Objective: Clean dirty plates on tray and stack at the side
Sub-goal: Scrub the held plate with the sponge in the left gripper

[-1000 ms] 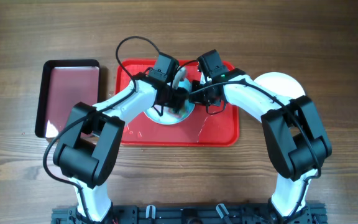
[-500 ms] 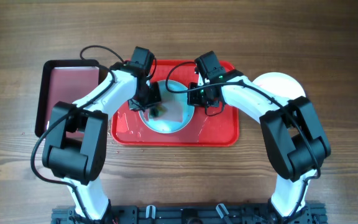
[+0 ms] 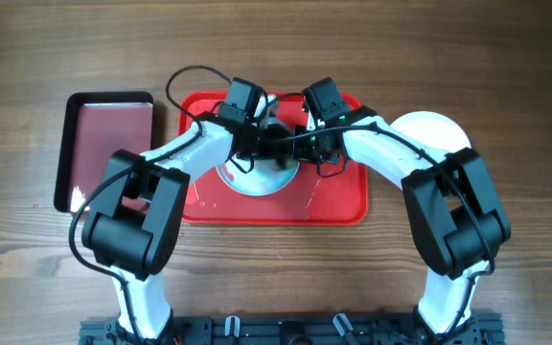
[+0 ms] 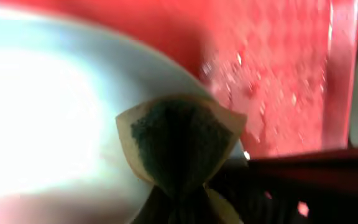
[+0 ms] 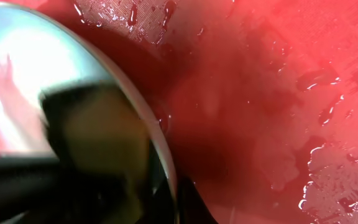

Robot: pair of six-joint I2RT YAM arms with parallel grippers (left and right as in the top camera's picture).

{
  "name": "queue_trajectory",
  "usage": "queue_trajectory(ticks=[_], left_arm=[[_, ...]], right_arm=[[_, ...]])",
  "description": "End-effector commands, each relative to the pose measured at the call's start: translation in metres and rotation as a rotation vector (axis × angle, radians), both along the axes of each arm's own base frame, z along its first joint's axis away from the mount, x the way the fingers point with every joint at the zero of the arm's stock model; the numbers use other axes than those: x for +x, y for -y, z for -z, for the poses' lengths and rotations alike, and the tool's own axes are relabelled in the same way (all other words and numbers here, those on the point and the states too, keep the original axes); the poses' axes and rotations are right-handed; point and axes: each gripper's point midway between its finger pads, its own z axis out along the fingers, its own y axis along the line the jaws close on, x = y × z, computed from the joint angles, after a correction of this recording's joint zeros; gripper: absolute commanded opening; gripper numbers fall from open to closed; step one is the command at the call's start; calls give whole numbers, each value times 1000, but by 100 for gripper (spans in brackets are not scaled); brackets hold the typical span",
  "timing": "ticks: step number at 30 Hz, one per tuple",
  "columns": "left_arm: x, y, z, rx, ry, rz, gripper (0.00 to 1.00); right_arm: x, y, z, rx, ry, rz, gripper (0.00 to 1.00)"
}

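Overhead: the red tray [image 3: 338, 203] lies in the middle of the counter [image 3: 506, 57], its long sides parallel to the counter's far edge. 1 pale plate [image 3: 255, 182] sits on the tray, left of the tray's centre. Both arms bend inward over it and hide most of it. The left tool [image 3: 260, 146] is over the plate's far part. The right tool [image 3: 293, 151] is at the plate's right rim, just beside the left one. A white plate [image 3: 431, 126] lies on the counter just off the tray's right edge, half hidden by the right arm. A black-rimmed tray [image 3: 108, 144] lies near the counter's left edge, just beside the red tray.

Left wrist: the view is blurred. The left tool is pinched narrow on a scrub pad [image 4: 178, 140], dark green with tan edges, and the pad's lower end is gathered between the dark fingers. The pad lies against the plate's pale face near its rim. Beyond the rim the tray's red floor is speckled with water drops.

Right wrist: sharp, but for the moving left tool and pad. The right tool is closed narrow on the plate's rim. 1 dark finger lies over the plate's inner face, and a dark shape sits just outside the rim at the bottom edge. The tray floor beside it is wet, with drops and small puddles.
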Motion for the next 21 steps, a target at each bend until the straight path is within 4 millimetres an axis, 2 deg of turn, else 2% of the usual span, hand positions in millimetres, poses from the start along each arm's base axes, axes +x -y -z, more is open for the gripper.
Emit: queue_trajectory(ticks=[1, 5, 7, 8, 12, 15, 19, 21], left_arm=[[26, -50, 22, 250, 82, -156, 4], [34, -106, 29, 364, 25, -404, 4], [21, -131, 35, 385, -75, -496, 4], [7, -137, 39, 386, -149, -496, 4], [-69, -119, 26, 299, -485, -380, 4], [-99, -87, 13, 164, -568, -155, 4], [-97, -56, 11, 118, -453, 32, 4], [-87, -31, 11, 96, -353, 90, 4]], right_arm=[[-10, 10, 18, -48, -42, 25, 4], [-11, 10, 18, -54, -44, 24, 4], [-10, 10, 18, -52, -40, 25, 4], [-9, 10, 18, -52, -38, 25, 4], [-10, 10, 18, -54, -38, 26, 4], [-10, 10, 18, -51, -40, 25, 4], [-10, 10, 18, -50, -38, 25, 4], [-10, 10, 18, -53, -38, 18, 4]])
